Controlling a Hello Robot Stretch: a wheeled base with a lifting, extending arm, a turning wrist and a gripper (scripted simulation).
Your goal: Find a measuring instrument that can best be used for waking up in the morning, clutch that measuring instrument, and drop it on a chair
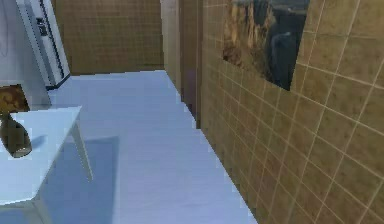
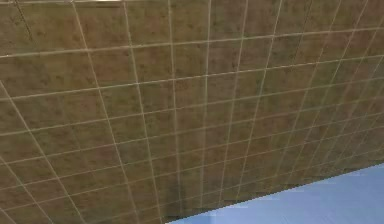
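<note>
White square table (image 1: 45, 150) at eight o'clock bears a brown bottle (image 1: 14, 135); alarm clock's bearing, claw's state: cannot tell.

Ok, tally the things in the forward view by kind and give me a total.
white table: 1
dark bottle-shaped thing on that table: 1
brown thing at the view's left edge, too cut off to name: 1
wall picture: 1
tall white appliance, perhaps a fridge: 1
Total: 5
</note>
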